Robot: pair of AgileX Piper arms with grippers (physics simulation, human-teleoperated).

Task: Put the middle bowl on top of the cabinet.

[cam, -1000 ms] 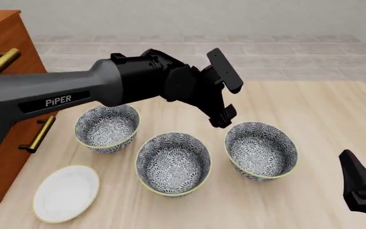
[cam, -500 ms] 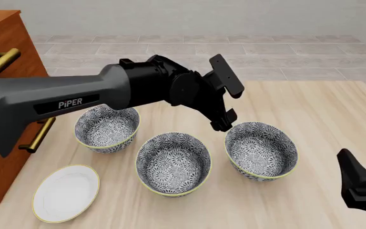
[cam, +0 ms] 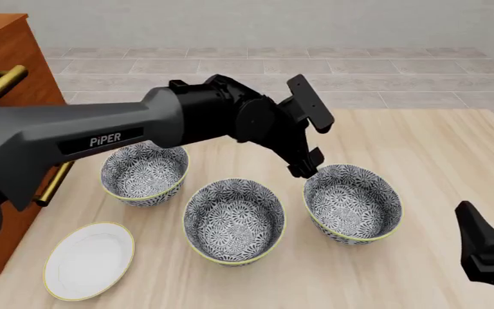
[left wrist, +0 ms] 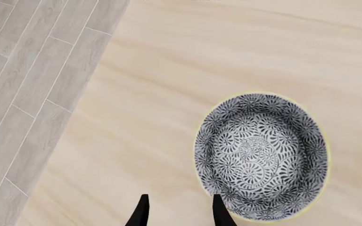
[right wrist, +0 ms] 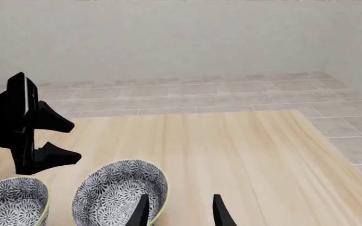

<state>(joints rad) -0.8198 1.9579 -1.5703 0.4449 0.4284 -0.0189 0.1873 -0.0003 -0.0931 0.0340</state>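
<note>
Three patterned black-and-white bowls stand in a row on the table. The middle bowl [cam: 234, 220] [right wrist: 11, 203] sits nearest the front, untouched. My left gripper [cam: 306, 165] [left wrist: 179, 214] [right wrist: 65, 140] hangs open and empty above the far-left rim of the right bowl [cam: 352, 203] [left wrist: 261, 155] [right wrist: 119, 190], one fingertip over that rim. Low at the front right, my right gripper [cam: 487, 254] [right wrist: 179, 213] is open and empty, off to the right of the right bowl. The reddish-brown cabinet [cam: 7, 48] with brass handles stands at the far left.
The left bowl [cam: 144, 172] stands close to the cabinet's front. A white plate [cam: 88, 259] lies at the front left. My left arm [cam: 101, 135] stretches across above the left bowl. The table's far edge [cam: 401, 109] borders tiled floor.
My left arm has reached a little further right and forward, bringing its gripper over the right bowl's rim. The right gripper has barely shifted. The bowls have not moved.
</note>
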